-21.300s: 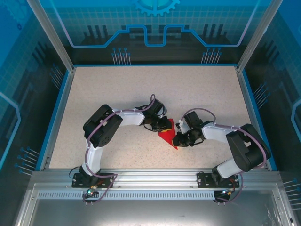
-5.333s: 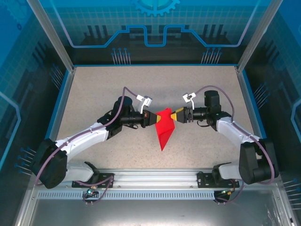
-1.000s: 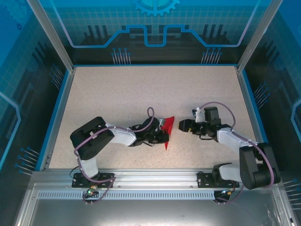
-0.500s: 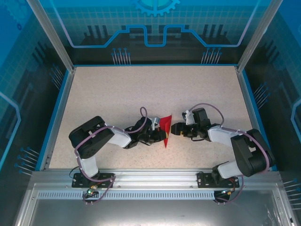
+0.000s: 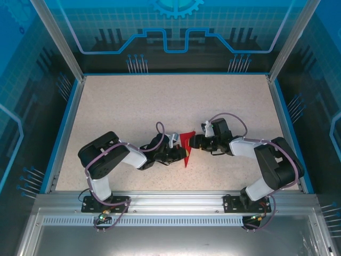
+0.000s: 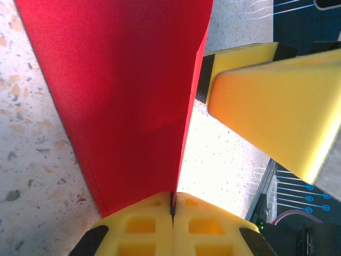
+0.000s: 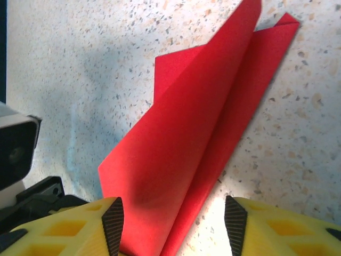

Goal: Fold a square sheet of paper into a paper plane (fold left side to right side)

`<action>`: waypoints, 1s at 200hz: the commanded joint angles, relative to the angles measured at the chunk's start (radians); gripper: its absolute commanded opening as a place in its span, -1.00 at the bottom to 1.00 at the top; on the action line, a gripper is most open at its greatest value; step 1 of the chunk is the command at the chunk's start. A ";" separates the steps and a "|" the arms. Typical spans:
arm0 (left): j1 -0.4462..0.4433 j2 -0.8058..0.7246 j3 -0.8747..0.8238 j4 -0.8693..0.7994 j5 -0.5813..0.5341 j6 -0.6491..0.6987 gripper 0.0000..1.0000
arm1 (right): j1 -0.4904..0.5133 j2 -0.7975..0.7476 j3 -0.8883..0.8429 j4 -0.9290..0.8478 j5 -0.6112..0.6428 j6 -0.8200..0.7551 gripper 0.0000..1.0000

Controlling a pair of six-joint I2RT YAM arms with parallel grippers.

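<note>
The square sheet of paper (image 5: pixel 186 144) is bright red and creased into a narrow, pointed plane-like shape, standing partly on edge near the table's middle. My left gripper (image 5: pixel 183 153) is shut on its near end; in the left wrist view the yellow jaws (image 6: pixel 173 205) pinch the paper's (image 6: pixel 122 96) edge. My right gripper (image 5: pixel 195 144) meets the paper from the right. In the right wrist view its fingers (image 7: pixel 173 232) stand open on either side of the folded paper (image 7: pixel 197 138), the right pad apart from it. The right gripper's yellow fingers (image 6: pixel 266 101) show beside the paper.
The speckled tabletop (image 5: pixel 160 101) is bounded by a blue frame (image 5: pixel 68 122) and glass walls. An aluminium rail (image 5: pixel 170 200) with both arm bases runs along the near edge. The left arm's elbow (image 5: pixel 104 154) lies low at the front left.
My right gripper has moved left up to the paper and its jaws have opened around it. The left gripper has closed on the paper, which has shifted slightly left.
</note>
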 commanded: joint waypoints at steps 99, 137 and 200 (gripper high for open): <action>0.019 0.037 -0.016 0.047 0.021 -0.025 -1.00 | 0.045 0.128 0.084 -0.087 0.059 0.031 -0.05; 0.022 0.027 -0.012 0.045 0.027 -0.029 -0.89 | 0.047 0.156 0.096 -0.104 0.059 0.030 -0.06; 0.037 -0.030 -0.001 -0.009 0.034 -0.012 -0.58 | 0.049 0.180 0.106 -0.107 0.053 0.029 -0.07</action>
